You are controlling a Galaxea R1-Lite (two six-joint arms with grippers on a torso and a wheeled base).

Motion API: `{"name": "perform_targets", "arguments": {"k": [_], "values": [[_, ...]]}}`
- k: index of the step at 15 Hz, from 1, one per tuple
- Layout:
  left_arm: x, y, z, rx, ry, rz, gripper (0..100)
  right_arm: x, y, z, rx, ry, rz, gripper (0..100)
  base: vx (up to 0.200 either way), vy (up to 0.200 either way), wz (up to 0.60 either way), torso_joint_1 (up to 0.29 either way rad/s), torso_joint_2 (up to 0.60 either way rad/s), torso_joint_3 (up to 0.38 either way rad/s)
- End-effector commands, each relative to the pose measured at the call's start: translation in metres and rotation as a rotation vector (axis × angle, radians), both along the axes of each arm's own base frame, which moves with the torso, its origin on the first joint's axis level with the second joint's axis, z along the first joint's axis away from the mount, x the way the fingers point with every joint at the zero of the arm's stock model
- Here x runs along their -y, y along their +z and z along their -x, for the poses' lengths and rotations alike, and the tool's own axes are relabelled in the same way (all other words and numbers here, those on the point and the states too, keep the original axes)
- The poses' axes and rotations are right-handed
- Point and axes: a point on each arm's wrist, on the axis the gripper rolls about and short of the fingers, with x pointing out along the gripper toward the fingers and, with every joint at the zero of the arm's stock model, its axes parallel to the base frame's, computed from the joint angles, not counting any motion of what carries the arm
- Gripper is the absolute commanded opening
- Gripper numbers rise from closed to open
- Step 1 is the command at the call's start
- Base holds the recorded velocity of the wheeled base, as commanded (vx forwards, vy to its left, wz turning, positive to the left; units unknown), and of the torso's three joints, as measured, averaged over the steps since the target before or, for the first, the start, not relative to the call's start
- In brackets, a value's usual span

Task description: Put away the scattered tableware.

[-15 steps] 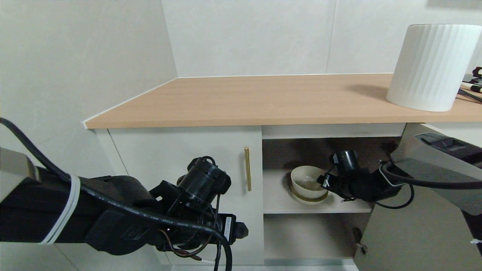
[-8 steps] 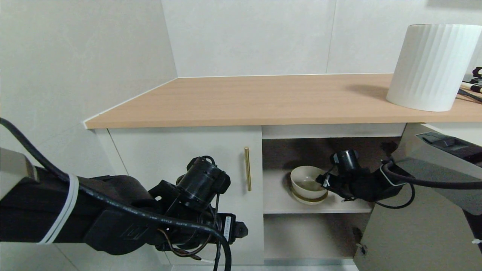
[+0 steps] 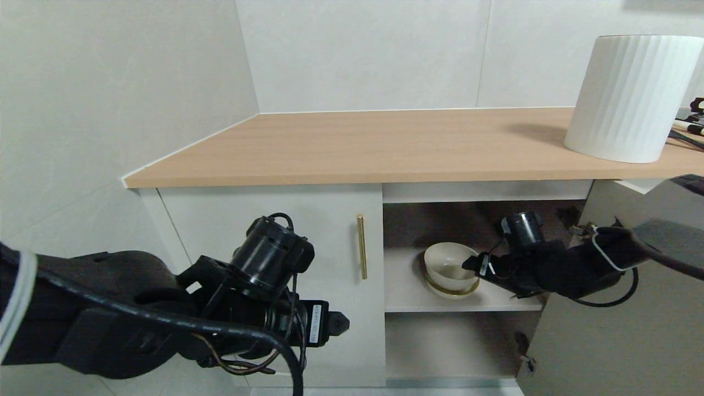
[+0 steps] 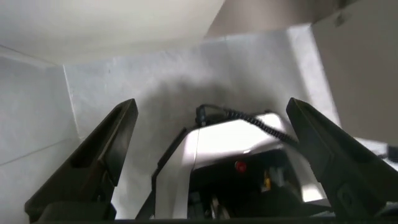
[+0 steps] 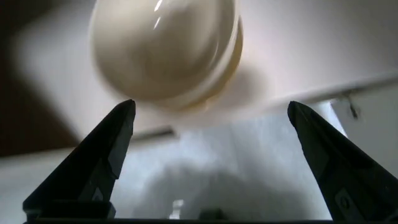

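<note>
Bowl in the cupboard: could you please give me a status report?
Left gripper open, empty. Right gripper open beside bowl, not gripping. Bowl upright on upper shelf. Door open, nothing blocking.

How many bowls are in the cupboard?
1 clearly: the cream bowl on the upper shelf, beside the right gripper. A gold-edged dish beneath it may be a second.

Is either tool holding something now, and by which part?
Nothing is held. The right tool is open close to the bowl on the shelf, with the bowl outside its fingers; the left tool is open and empty.
</note>
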Motion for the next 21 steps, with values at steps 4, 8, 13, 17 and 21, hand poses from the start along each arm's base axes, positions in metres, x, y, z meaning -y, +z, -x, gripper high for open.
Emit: {"name": "perform_targets", "arguments": {"k": [4,8,13,17,21], "values": [[-0.048,0.059,0.041,0.194,0.028,0.108,100,0.009,0.085,0.095,0.049,0.166,-0.05,100,0.0,0.0,0.0,0.0,0.0,0.0],[-0.078,0.072,0.078,0.288,0.022,0.142,100,0.028,0.117,0.158,0.048,0.22,-0.046,100,0.0,0.0,0.0,0.0,0.0,0.0],[-0.099,0.064,0.092,0.309,0.051,0.107,100,0.027,0.126,0.218,0.061,0.376,-0.018,100,0.0,0.0,0.0,0.0,0.0,0.0],[-0.097,0.068,0.087,0.347,0.054,0.126,100,0.031,0.122,0.224,0.056,0.375,-0.013,100,0.0,0.0,0.0,0.0,0.0,0.0],[-0.095,0.067,0.087,0.338,0.034,0.136,100,0.03,0.12,0.226,0.049,0.387,-0.005,100,-0.05,0.0,0.0,0.001,0.0,0.001]]}}
